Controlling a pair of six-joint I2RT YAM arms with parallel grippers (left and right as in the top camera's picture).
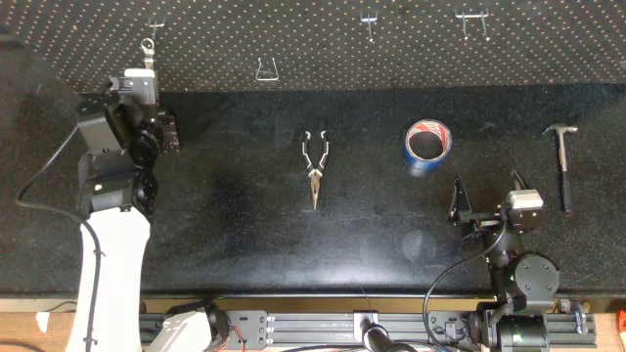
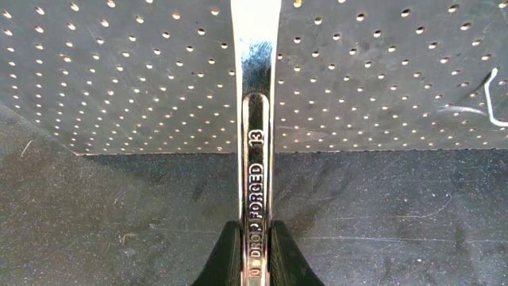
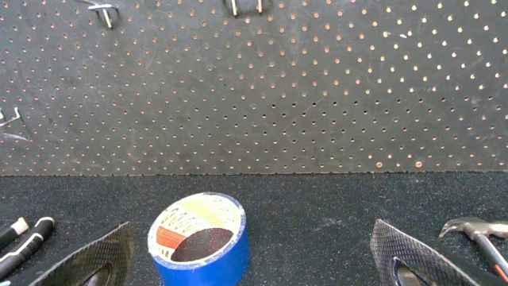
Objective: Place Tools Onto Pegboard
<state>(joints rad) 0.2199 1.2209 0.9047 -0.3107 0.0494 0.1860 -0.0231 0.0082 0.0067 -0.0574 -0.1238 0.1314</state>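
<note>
From above, the left gripper (image 1: 147,70) is holding the silver steel wrench (image 1: 148,46) just below a wire hook (image 1: 155,23) on the black perforated pegboard (image 1: 323,39). In its wrist view, black fingers (image 2: 226,258) are clamping the shank. The right gripper (image 3: 250,266) is sitting spread near the blue tape roll (image 3: 200,238). Hanging seems to be in hand; next, the wrench's ring end needs threading over that hook.

The wrench (image 2: 255,119) is polished metal, mirror-bright, with a duller recessed channel that carries stamped lettering. The left fingers (image 2: 225,258) look like matt black plastic. The pegboard (image 2: 119,71) is dark, matt and perforated. The table (image 2: 95,222) is rough, grainy black. The tape roll (image 3: 230,258) is glossy blue, and the hammer (image 3: 467,229) has a head of shiny bare metal.
</note>
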